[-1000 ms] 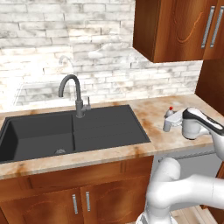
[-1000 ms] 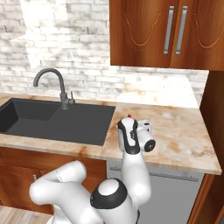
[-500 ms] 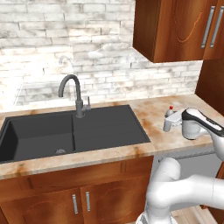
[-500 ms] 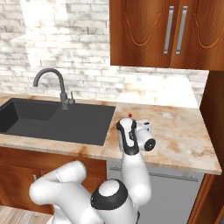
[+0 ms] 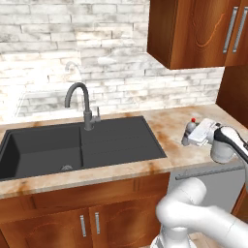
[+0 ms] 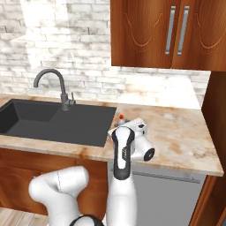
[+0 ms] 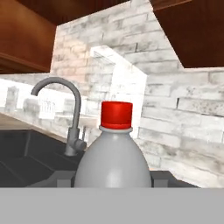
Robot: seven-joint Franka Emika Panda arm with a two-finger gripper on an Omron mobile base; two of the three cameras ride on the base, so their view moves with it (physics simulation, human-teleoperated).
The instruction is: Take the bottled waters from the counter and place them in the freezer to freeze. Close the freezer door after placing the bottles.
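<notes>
The counter (image 5: 160, 127) runs wide under the brick wall, with the sink (image 5: 77, 145) sunk into its left half and the tap (image 5: 81, 104) standing at the sink's twelve o'clock. The arm (image 6: 123, 152) reaches over the bare stone at about three o'clock from the sink, and the gripper (image 5: 193, 137) sits low there, closed on the red-capped bottle (image 5: 189, 132) — in the hand view the grey body swells up between the dark fingertips (image 7: 63, 180) with the cap at twelve o'clock. The bottle stands upright, and its base seems to be on the stone, though that is hard to make out. The main risk, as I judge it, is the grip itself: the jaws hold a rounded, smooth plastic wall high on the body, so a quick lift or a wide swing toward the freezer could let the bottle twist or slide out. A second risk is the sink edge close at nine o'clock — a dropped bottle could roll into the basin. Squeezing thin plastic too hard may also buckle it and loosen the hold.
</notes>
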